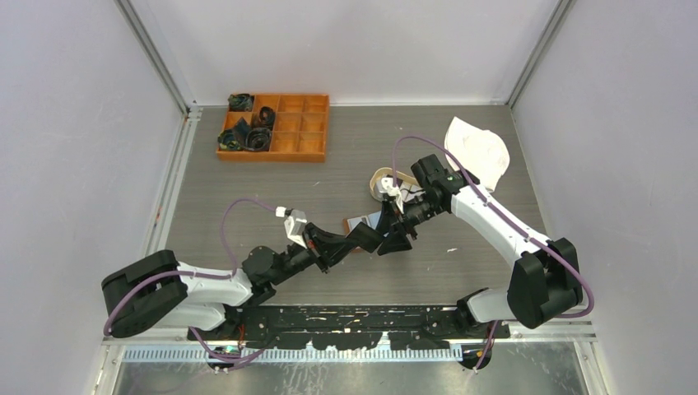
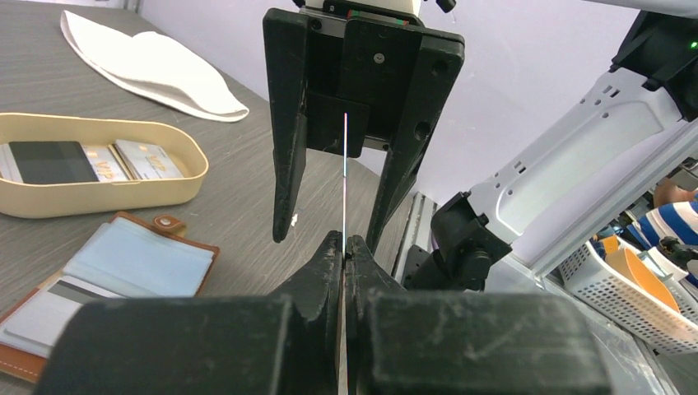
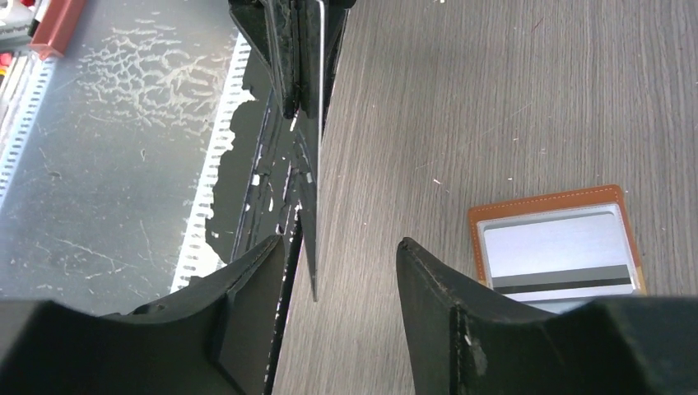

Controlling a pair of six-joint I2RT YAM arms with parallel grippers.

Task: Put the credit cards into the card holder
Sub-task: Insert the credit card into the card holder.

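"Where is the thin plastic card (image 2: 345,164)?"

"Held up edge-on. The left gripper (image 2: 345,243) has its jaws clamped on the card. The right gripper (image 3: 339,243) has its jaws apart, one on either side of it."

"And the brown leather folding wallet (image 3: 543,204)?"

"It lies open on the grey wood-grain table (image 3: 535,82), with cards in its pockets. It is just near of the oval tan tray (image 2: 99,193), which holds more cards (image 2: 49,162)."

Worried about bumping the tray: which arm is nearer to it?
Right. The right arm passes close beside the tray, its wrist partly over it; the left arm stops short of it, on the near side.
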